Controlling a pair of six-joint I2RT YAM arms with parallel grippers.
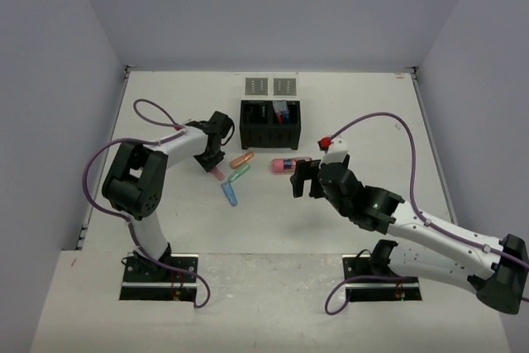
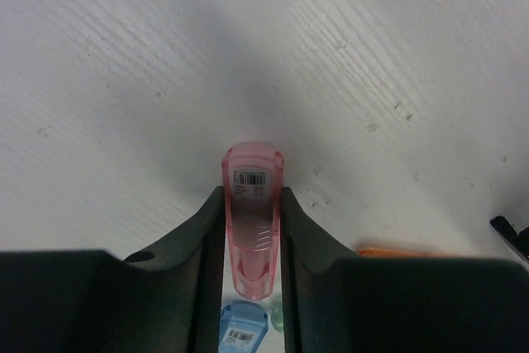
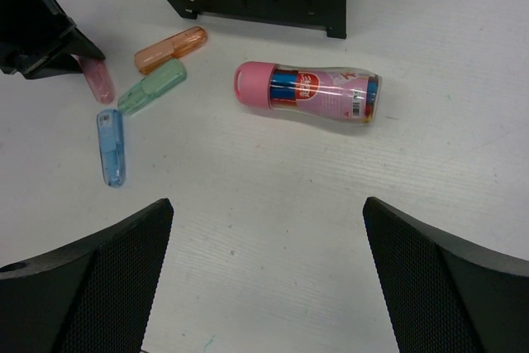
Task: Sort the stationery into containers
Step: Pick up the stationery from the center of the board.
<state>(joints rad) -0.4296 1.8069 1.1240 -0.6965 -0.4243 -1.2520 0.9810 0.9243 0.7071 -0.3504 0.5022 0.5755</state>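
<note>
Left gripper (image 1: pixel 212 164) jaws pinched narrow on pink highlighter (image 2: pixel 252 221), touching both its sides; it lay on tabletop (image 1: pixel 372 121), near-left of black box (image 1: pixel 269 136). Right gripper (image 3: pixel 264 208) jaws were spread wide, holding nothing, hovering before box. Pink-capped tube (image 3: pixel 310 94) lay just before box.

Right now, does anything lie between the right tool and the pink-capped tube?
Nothing visible does. The right tool is open, with only bare table between it and the pink-capped tube. The green highlighter and blue highlighter lie aside, toward the left arm.
</note>
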